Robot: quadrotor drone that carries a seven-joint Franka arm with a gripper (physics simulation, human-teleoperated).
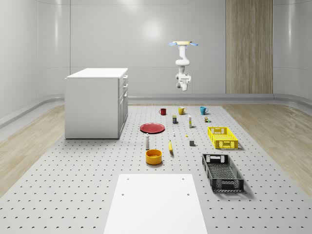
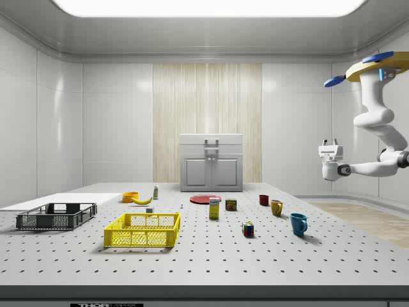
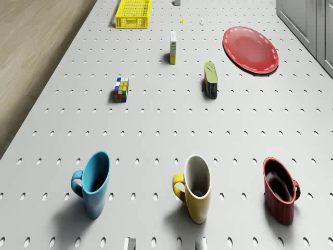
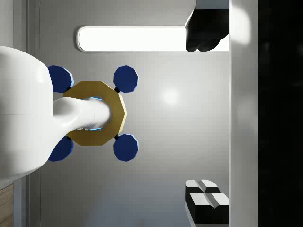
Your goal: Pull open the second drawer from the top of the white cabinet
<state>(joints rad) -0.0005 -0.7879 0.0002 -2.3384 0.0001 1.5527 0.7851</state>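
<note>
I am at the approach step: the drone [image 1: 183, 44] hovers high above the mugs [image 3: 193, 187], pincer [image 2: 330, 146] open and empty. The white cabinet [image 1: 95, 103] stands well apart, drawers shut; next I must reach its second drawer [image 2: 211, 151].

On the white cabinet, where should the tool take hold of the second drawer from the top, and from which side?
Grip its handle, the small bar standing out from the white cabinet's front, coming straight at that front, which faces the red plate. The drone hovers on that side, tool open, far off.
</note>
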